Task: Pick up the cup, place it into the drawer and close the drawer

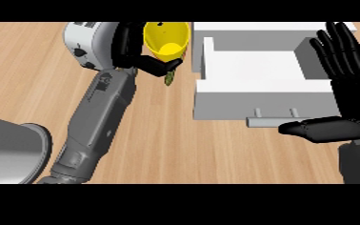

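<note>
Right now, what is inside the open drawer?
The drawer shows only its bare white floor; nothing lies in the visible part. The right hand covers its right end. The cup is outside it, to its left, held in the left hand.

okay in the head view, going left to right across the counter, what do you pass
Grey rounded object at the lower left edge → white toaster → left hand curled round the yellow cup → open white drawer → right hand, open, at the right edge.
</note>
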